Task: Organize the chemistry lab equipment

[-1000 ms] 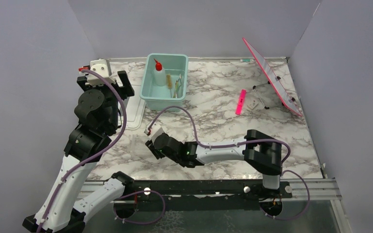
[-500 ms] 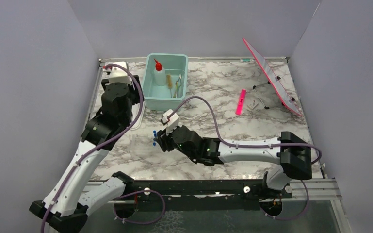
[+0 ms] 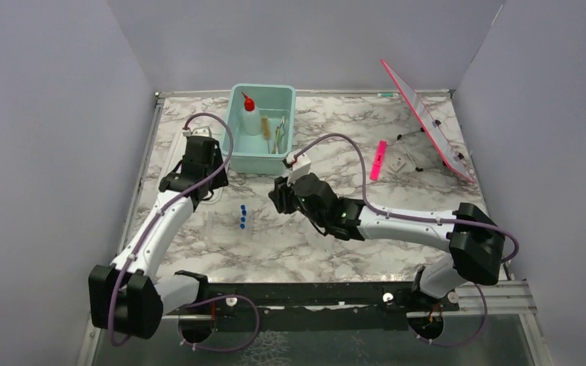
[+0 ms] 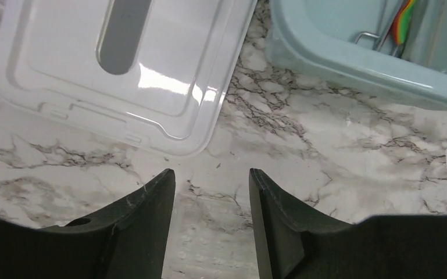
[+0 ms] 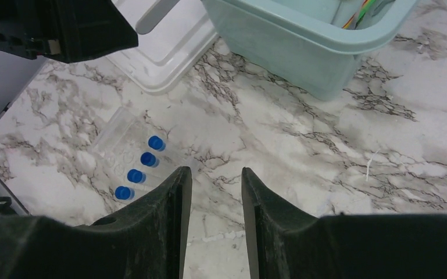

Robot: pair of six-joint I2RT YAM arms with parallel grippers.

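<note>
A translucent squeeze bottle [image 3: 250,118] with a red nozzle stands upright in the left half of a teal tub [image 3: 253,162]. Wire tongs [image 3: 280,131] lean in the right half. Four blue-capped vials [image 5: 142,168] sit in a row in a clear holder [image 5: 116,131] on the marble table [image 3: 335,145], near the tub.

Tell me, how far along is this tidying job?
Done: the bottle and tongs sit in the tub. In hand: nothing; left gripper and right gripper are open, empty. Left: the vials stand on the table, the lid lies beside the tub.

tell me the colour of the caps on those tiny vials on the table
Blue; the tiny clear plastic vials show best in the right wrist view.
</note>
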